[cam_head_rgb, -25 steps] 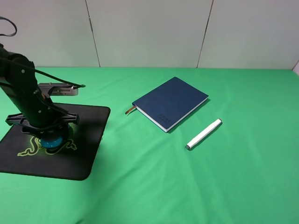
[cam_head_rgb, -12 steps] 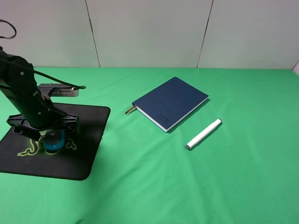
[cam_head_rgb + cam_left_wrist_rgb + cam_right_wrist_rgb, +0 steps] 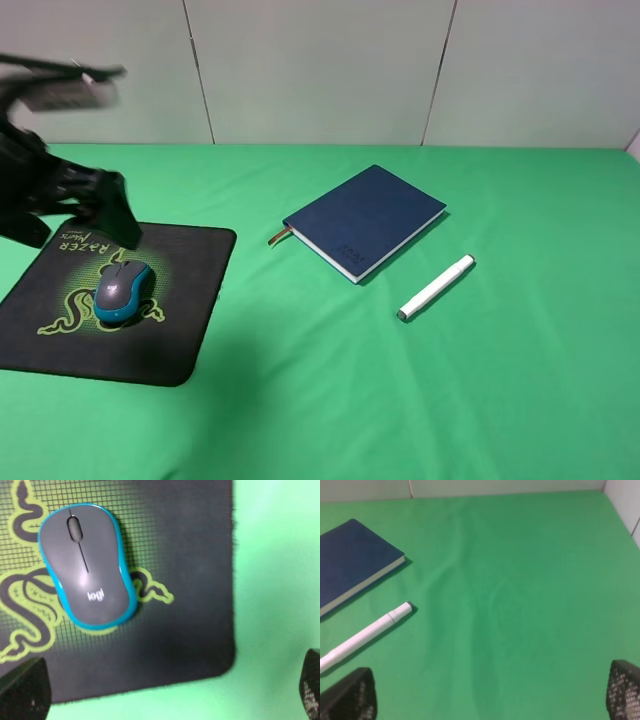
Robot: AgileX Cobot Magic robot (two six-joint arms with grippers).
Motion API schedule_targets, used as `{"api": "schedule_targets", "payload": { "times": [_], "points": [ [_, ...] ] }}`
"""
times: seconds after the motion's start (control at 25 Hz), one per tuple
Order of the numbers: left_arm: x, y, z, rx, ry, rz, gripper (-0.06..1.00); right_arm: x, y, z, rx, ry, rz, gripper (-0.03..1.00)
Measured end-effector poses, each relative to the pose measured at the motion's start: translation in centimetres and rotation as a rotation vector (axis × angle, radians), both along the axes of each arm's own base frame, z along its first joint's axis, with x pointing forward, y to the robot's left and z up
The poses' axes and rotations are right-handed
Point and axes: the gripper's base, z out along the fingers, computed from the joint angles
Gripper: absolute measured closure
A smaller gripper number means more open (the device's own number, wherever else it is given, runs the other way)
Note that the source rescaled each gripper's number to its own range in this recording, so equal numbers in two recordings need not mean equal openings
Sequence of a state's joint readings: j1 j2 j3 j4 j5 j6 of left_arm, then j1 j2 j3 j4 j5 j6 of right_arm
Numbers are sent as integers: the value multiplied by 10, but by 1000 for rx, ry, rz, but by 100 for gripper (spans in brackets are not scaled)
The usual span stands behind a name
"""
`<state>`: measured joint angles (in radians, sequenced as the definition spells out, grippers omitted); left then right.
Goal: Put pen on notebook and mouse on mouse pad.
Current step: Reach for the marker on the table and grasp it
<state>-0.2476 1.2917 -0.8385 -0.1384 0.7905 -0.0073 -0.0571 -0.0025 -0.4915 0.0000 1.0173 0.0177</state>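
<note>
The bench point(image 3: 420, 400) is wearing a green cloth all over, and everything is lying flat on it. The pad point(image 3: 190, 265) is taking up the front-left corner, with "RAZER" showing in green near its back edge; there's a smaller line under that which I can't make out.

The notebook point(image 3: 364, 220) is sitting closed around the middle of the bench, turned at an angle. It's got faint stamped lettering on the cover, too faint to read.

The left pincer point(image 3: 166, 687) is hanging over the pad with its jaws spread wide and gripping nothing. It's blurry in the high view.

The right pincer point(image 3: 486, 692) is also gaping open and empty. Its camera is looking down at the pen side of the bench, so I'm guessing it's lined up for that job.

The mouse point(image 3: 122, 290) is resting on its own right on the snake logo point(image 3: 30, 605), with "logi" readable on its grey top, so that half is looking done.

The pen point(image 3: 436, 287) is lying on the cloth just beside the notebook, on the side toward the bench's right edge. It isn't touching the notebook, so that half isn't done yet.
</note>
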Motion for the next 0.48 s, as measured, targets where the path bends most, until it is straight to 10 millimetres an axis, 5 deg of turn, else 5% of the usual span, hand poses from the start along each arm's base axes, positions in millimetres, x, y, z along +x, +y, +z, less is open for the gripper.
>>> {"api": "schedule_targets", "payload": {
  "times": [0.24, 0.48],
  "points": [
    [-66, 15, 63, -43, -183, -33, -5, 0, 0, 0, 0, 0, 0, -3],
    [-132, 31, 89, -13, -281, -144, -5, 0, 0, 0, 0, 0, 0, -3]
  ]
}}
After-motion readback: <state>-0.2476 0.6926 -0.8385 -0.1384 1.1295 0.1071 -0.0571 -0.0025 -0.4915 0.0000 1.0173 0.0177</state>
